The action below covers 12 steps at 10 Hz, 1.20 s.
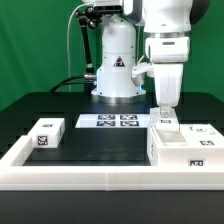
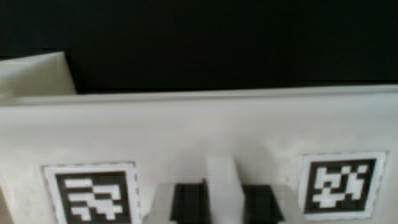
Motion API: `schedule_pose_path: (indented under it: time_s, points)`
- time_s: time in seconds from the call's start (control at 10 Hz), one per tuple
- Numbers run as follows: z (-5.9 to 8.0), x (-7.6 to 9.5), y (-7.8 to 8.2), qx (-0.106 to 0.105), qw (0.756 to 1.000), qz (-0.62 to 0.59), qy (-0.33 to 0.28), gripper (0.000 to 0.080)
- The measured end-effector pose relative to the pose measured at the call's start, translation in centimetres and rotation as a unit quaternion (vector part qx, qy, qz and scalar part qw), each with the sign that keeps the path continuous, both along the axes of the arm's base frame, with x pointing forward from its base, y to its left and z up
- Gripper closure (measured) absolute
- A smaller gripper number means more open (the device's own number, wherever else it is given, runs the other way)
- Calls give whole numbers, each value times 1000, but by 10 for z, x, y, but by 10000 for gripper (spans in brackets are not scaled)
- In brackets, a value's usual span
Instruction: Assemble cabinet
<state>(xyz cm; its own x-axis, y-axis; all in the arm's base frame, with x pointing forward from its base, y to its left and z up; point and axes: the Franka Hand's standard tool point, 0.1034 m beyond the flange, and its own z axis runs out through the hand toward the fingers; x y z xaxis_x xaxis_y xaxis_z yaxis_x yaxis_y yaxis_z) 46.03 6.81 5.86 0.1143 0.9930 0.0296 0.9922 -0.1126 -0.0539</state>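
The white cabinet box [image 1: 178, 148] stands at the exterior view's right, with a tagged white piece [image 1: 204, 131] behind it. My gripper [image 1: 165, 112] reaches straight down onto the tagged white piece behind the box. In the wrist view my gripper [image 2: 222, 205] has its two dark fingers [image 2: 185, 203] close on either side of a thin white upright wall [image 2: 222, 175] of the cabinet piece. Two tags flank that wall, one [image 2: 89, 190] on each side [image 2: 338, 182]. A small tagged white block [image 1: 46, 134] lies at the exterior view's left.
The marker board [image 1: 108, 121] lies flat in front of the robot base [image 1: 115, 65]. A long low white border rail [image 1: 90, 178] runs along the table's front and up the left side. The tabletop is black.
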Motion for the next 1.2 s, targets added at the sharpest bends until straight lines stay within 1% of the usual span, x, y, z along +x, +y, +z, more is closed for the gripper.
schedule_pose_path:
  time_s: [0.7,1.2]
  points:
    - [-1,19,-1,3,1000,27,-6,729]
    - [-1,19,-1,3,1000,26,-7,729]
